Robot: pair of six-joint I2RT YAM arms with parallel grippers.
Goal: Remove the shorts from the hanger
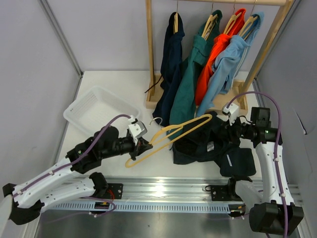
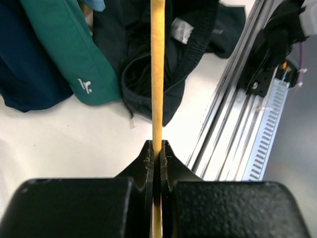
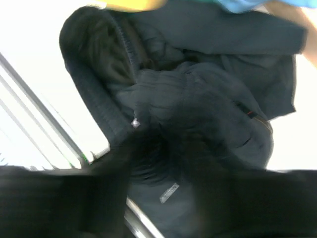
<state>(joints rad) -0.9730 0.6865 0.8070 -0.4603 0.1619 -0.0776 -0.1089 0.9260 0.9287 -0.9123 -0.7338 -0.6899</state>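
The hanger (image 1: pixel 171 141) is pale wood with a silver hook and lies slanted over the table. My left gripper (image 1: pixel 146 144) is shut on its bar, and the left wrist view shows the bar (image 2: pixel 157 74) pinched between the fingers of that gripper (image 2: pixel 157 151). The hanger's far end reaches over the shorts (image 1: pixel 208 144), a very dark crumpled heap with a white label on the table right of centre. The shorts also show in the left wrist view (image 2: pixel 133 64). My right gripper (image 1: pixel 229 128) hovers over the shorts. Its blurred view shows that gripper (image 3: pixel 168 163) with fingers apart above the fabric (image 3: pixel 198 99).
A white basket (image 1: pixel 96 111) stands at the back left. A wooden rack (image 1: pixel 149 49) at the back holds a dark navy garment (image 1: pixel 171 64), a teal one (image 1: pixel 190 84), an orange one (image 1: pixel 213 54) and a light blue one (image 1: pixel 230 59). A metal rail (image 1: pixel 173 186) runs along the near edge.
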